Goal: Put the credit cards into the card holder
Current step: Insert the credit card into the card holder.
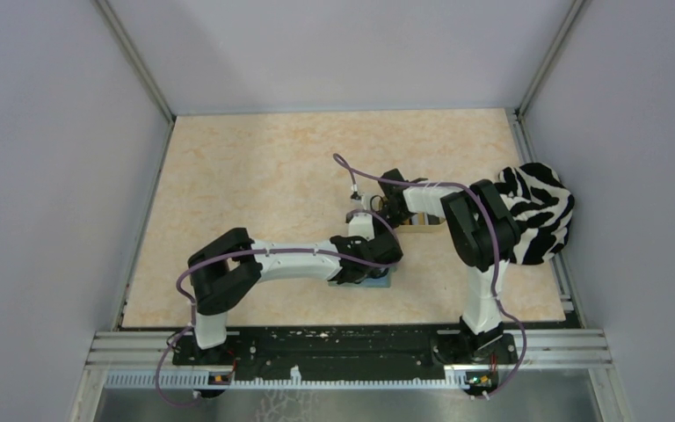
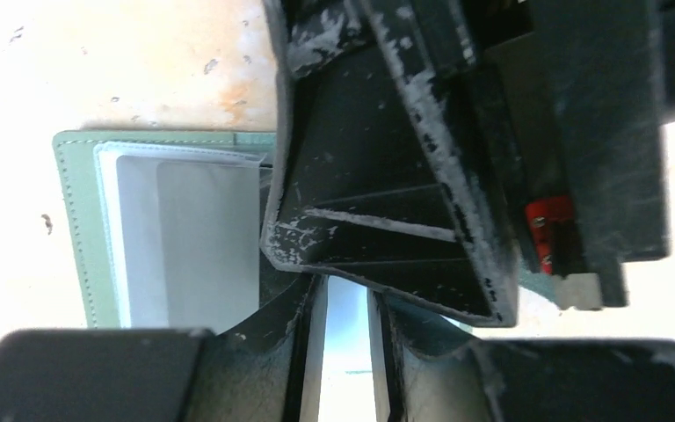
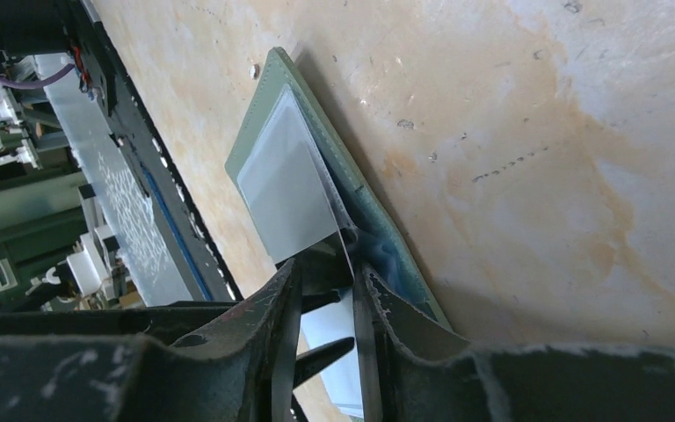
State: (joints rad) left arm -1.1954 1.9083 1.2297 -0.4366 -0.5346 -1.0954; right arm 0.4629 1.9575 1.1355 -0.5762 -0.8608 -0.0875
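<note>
Where the card holder lies: because both arms have to reach it, the card holder point(image 2: 163, 230) is spread open and flat on the desk point(image 1: 255, 176), inside face up, toward the near side between the two bases.
Left tool: the left tool point(image 2: 346, 303) stands low over one half of the holder with its fingers narrow. A pale strip shows in the gap, and I cannot tell whether it is gripped or only seen through. My judgement is that this arm is there to steady the holder so it does not slide.
Right tool: the right tool point(image 3: 327, 280) reaches in from the far side, fingers narrow. Its tips are at the inner edge of the clear pocket point(image 3: 286, 176), where a thin shiny sheet lifts off the holder (card or pocket flap, I cannot say). Whether that sheet is pinched cannot be told.
Credit cards: none is plainly in view. A grey rectangle behind the clear pocket may be one seated there.
Tan tray: the tan tray point(image 1: 422, 227) sits just beyond the tools, mostly hidden by the right arm, and its contents show only in part.
Step in hand: probably easing a card into a pocket, or holding the pocket open for one.
Risk: the two tools crowd each other closely. A thin card could buckle, or the holder fold up, if the push strays off the pocket's line.
</note>
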